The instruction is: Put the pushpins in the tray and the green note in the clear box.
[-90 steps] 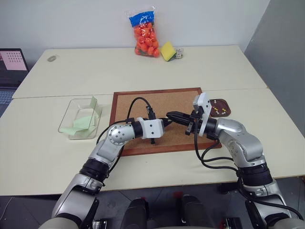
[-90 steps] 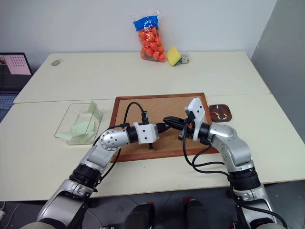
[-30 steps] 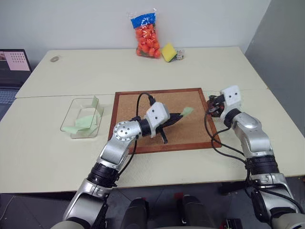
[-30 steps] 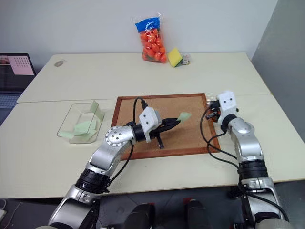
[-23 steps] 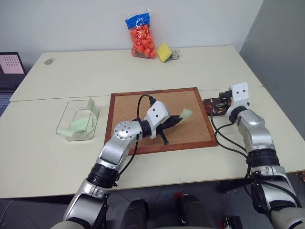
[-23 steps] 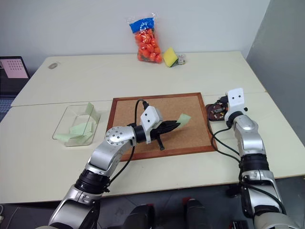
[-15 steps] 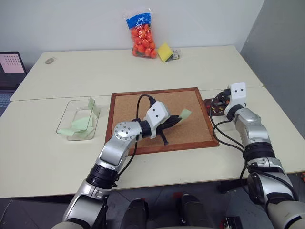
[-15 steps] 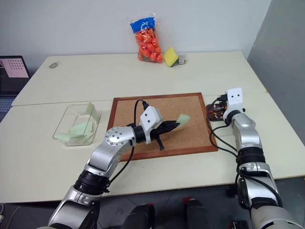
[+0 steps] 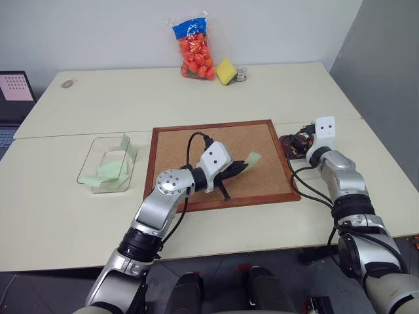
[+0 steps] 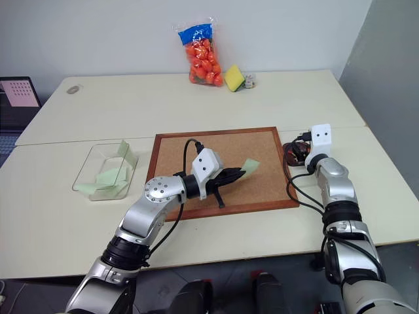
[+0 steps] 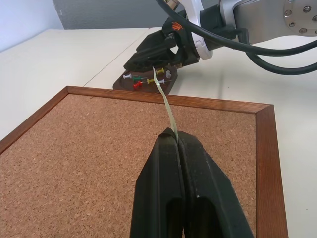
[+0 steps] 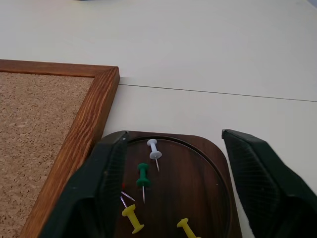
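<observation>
My left gripper point(image 9: 245, 163) hovers over the corkboard point(image 9: 196, 140), shut on one edge of the green note point(image 9: 254, 157); in the left wrist view the note point(image 11: 167, 101) stands edge-on above the closed fingertips. At the board's right side my right gripper point(image 12: 173, 136) is open, its fingers straddling the dark brown tray point(image 12: 198, 168). Several pushpins lie in the tray: a white one point(image 12: 154, 147), a green one point(image 12: 143, 175) and two yellow ones point(image 12: 132, 216). The clear box point(image 9: 88, 167) sits left of the board and holds other green slips point(image 9: 109, 171).
A bag of orange balls point(image 9: 194, 46) and a yellow sponge point(image 9: 227, 70) stand at the table's far edge. A laptop point(image 9: 14, 88) sits off the far left corner. A seam between two tabletops runs behind the corkboard.
My right gripper, shut earlier, has reached the tray and opened over it. The left gripper holds the note in the same place over the board.
</observation>
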`<action>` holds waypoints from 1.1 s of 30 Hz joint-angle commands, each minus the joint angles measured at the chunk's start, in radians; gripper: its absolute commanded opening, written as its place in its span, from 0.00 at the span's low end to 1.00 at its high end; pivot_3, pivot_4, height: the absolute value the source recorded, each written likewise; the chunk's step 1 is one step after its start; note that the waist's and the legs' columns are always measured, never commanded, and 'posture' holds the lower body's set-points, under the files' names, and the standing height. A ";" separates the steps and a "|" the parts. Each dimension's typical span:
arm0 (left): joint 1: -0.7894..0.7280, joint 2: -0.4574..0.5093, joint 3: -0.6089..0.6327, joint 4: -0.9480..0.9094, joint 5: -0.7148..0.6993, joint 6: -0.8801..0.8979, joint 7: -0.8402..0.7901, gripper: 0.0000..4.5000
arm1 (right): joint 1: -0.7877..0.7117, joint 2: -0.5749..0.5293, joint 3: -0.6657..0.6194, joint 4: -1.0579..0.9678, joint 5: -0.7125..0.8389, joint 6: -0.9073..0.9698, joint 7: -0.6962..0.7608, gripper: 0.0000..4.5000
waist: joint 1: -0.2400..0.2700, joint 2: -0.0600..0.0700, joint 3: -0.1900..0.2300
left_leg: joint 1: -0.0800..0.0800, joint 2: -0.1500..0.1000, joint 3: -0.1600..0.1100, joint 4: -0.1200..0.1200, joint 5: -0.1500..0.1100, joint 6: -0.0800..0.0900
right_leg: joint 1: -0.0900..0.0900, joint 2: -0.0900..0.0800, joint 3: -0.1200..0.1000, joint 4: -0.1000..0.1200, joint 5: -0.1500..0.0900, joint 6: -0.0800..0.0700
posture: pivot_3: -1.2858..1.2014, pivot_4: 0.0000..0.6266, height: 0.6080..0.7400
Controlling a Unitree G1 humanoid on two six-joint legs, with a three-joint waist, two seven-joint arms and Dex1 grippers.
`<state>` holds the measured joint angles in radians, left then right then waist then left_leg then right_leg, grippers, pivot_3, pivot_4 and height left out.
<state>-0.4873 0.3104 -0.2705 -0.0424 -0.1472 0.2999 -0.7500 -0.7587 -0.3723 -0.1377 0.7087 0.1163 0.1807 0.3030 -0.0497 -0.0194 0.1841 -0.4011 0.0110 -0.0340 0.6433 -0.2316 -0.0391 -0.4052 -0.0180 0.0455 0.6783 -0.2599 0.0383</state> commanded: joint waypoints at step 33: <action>0.095 -0.135 0.497 -0.282 0.281 0.216 0.906 0.00 | 0.330 -0.010 0.141 -0.978 0.295 0.203 0.377 1.00 | 0.018 -0.001 0.001 | 0.000 0.000 -0.006 0.000 0.000 0.000 | 0.000 -0.001 -0.002 0.000 -0.001 0.002 | 0.52 0.24 1.00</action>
<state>-0.3951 0.1805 0.1847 -0.2611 0.1025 0.4979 0.0942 -0.4143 -0.3870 0.0043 -0.2319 0.3869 0.3854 0.6761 -0.0313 -0.0209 0.1849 -0.4015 0.0112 -0.0398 0.6437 -0.2317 -0.0393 -0.4048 -0.0185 0.0432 0.6779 -0.2610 0.0402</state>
